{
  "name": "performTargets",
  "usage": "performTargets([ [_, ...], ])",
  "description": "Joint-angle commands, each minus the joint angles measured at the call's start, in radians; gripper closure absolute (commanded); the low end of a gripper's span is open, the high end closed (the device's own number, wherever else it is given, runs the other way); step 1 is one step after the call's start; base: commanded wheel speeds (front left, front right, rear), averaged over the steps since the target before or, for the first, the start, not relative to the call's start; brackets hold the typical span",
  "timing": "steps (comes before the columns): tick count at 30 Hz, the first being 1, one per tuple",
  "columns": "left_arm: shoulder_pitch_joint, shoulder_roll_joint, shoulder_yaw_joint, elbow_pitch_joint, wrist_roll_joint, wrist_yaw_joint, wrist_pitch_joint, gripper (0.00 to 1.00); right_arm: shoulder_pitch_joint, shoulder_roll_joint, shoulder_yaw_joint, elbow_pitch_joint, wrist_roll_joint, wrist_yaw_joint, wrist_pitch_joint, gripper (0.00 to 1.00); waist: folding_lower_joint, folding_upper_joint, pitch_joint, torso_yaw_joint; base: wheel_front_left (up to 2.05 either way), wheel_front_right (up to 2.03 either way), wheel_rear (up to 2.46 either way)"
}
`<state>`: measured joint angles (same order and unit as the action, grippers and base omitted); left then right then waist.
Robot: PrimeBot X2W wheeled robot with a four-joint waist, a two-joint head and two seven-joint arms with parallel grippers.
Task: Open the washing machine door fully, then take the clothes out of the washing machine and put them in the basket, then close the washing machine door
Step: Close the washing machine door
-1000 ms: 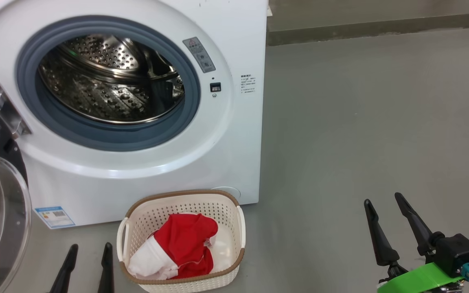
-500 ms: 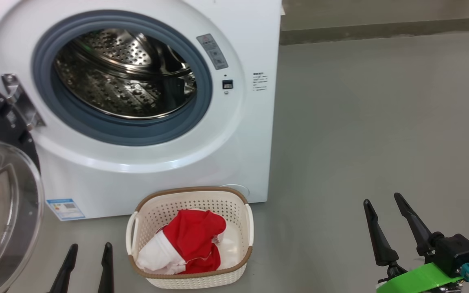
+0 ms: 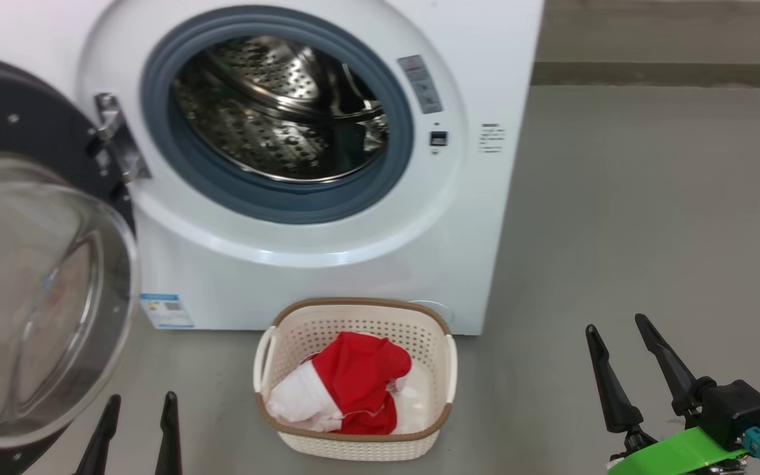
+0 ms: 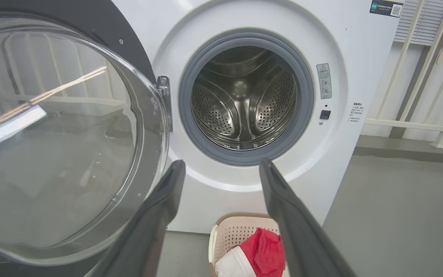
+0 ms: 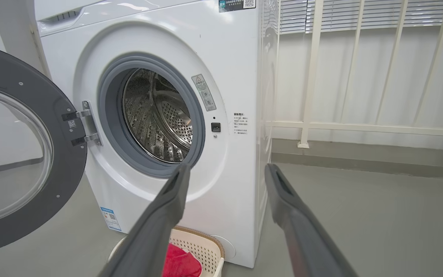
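We count one washing machine, one washing machine door and one basket. The door hangs open on its hinge, at nine o'clock of the drum mouth. The basket stands on the floor at six o'clock, just before the machine. It holds the clothes, one red-and-white heap whose garments we cannot count. Our left fingers, spread apart, sit below the door's glass at seven o'clock. Our right fingers, also spread, are at four o'clock, well apart from the basket. A white railing stands beside the machine.

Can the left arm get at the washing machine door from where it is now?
Probably yes: the open left gripper sits close beside the swung-open washing machine door, with nothing between them.
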<state>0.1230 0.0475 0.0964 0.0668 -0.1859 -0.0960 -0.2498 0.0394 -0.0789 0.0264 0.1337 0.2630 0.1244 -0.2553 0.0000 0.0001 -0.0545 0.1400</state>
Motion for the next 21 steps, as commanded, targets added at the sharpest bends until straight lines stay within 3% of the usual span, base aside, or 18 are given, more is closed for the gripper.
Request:
performTargets([
  [1,-0.027,0.004,0.034,-0.033,0.008,0.009,-0.012,0.00,-0.011,-0.010,0.028,-0.023,0.013,0.006,-0.006,0.00,0.0000,-0.0001,-0.004,0.056,0.00,0.00,0.00],
  [21,-0.023,0.007,0.039,-0.057,0.012,0.029,-0.012,0.00,-0.008,-0.002,0.053,-0.033,0.017,0.006,-0.006,0.00,0.0000,-0.0001,-0.012,0.231,0.00,0.00,0.00],
])
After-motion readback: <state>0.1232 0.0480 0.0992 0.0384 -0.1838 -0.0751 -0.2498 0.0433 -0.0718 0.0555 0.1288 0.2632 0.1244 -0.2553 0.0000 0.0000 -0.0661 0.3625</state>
